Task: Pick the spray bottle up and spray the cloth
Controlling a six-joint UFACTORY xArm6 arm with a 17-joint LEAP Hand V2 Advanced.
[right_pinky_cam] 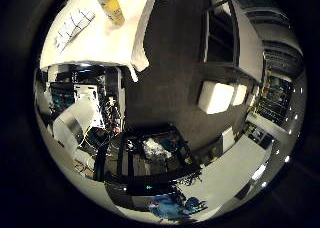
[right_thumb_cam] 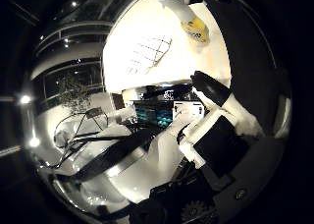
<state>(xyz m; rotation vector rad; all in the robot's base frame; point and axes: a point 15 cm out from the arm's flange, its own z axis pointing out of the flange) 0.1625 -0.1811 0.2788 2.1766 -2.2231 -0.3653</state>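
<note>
White tabletop point(right_thumb_cam: 147, 32) carries everything the task needs. On it stands the bottle point(right_thumb_cam: 189, 17), pale with a yellow label, well apart from the palm. Just beside the bottle, on the same surface, lies the cloth point(right_thumb_cam: 149, 52), white with a dark grid pattern and a little rumpled. The hand point(right_thumb_cam: 216, 130) is away from the table and holds nothing; one black-tipped finger point(right_thumb_cam: 211, 89) reaches out roughly straight toward the table, so the hand looks relaxed and wide.
</note>
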